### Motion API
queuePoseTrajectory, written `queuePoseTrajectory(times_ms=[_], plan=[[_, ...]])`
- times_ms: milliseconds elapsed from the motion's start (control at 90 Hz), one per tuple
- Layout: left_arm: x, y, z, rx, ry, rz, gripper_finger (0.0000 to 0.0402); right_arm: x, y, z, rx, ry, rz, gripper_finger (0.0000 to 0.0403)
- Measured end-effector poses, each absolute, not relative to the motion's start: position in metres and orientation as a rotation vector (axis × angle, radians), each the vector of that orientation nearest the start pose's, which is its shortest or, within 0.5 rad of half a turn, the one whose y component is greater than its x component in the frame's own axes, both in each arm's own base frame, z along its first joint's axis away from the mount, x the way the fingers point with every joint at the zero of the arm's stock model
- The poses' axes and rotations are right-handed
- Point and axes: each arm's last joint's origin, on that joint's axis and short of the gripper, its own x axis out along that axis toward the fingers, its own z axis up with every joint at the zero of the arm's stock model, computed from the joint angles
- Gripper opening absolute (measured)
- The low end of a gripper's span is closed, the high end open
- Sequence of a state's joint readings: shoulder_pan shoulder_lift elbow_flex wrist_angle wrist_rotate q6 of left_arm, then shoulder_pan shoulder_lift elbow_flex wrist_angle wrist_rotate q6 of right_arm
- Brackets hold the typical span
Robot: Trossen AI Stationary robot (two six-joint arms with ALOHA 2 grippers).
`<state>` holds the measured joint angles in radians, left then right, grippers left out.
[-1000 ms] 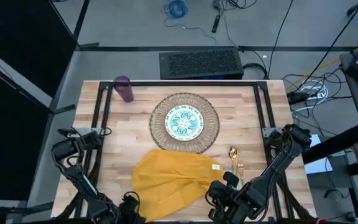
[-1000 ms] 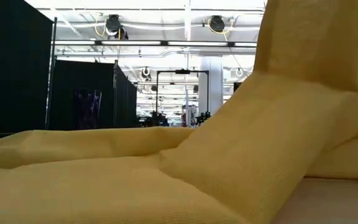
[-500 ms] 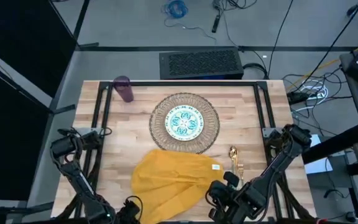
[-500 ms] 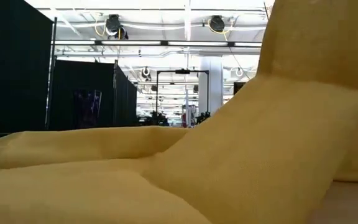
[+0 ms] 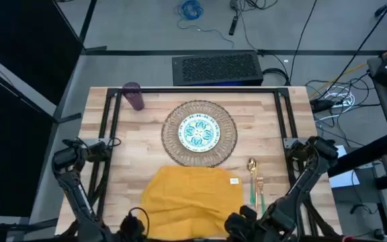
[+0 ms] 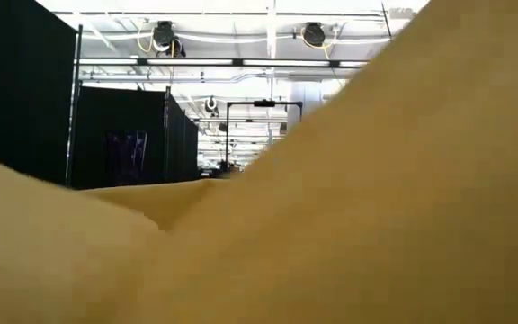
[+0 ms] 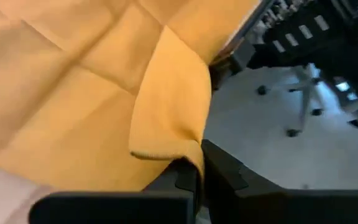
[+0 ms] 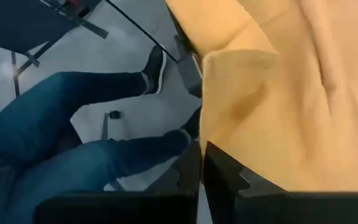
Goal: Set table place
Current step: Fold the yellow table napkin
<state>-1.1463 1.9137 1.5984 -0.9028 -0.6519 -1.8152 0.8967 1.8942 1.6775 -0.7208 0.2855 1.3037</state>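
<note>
Now both arms low at table's (image 5: pixel 294 124) near edge; left end effector (image 7: pixel 199 177) and right end effector (image 8: pixel 202 168) each pinching napkin (image 5: pixel 192 202) corner.

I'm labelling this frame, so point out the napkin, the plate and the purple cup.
napkin (image 5: pixel 192 193): high view, middle of the cloth.
plate (image 5: pixel 199 132): high view, patterned centre.
purple cup (image 5: pixel 134 96): high view, its side.
</note>
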Motion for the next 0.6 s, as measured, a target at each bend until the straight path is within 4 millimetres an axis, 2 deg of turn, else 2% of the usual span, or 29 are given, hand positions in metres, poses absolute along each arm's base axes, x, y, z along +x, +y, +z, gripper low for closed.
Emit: queuePoseTrajectory(times_ms=[267, 600], plan=[[0.158, -0.347, 0.275, -0.7, 0.806, 0.398, 0.0, 0.27, 0.324, 0.292, 0.691, 0.89, 0.073, 0.0], [0.147, -0.349, 0.276, -0.72, 0.808, 0.42, 0.0, 0.26, 0.333, 0.293, 0.696, 0.839, 0.058, 0.0]])
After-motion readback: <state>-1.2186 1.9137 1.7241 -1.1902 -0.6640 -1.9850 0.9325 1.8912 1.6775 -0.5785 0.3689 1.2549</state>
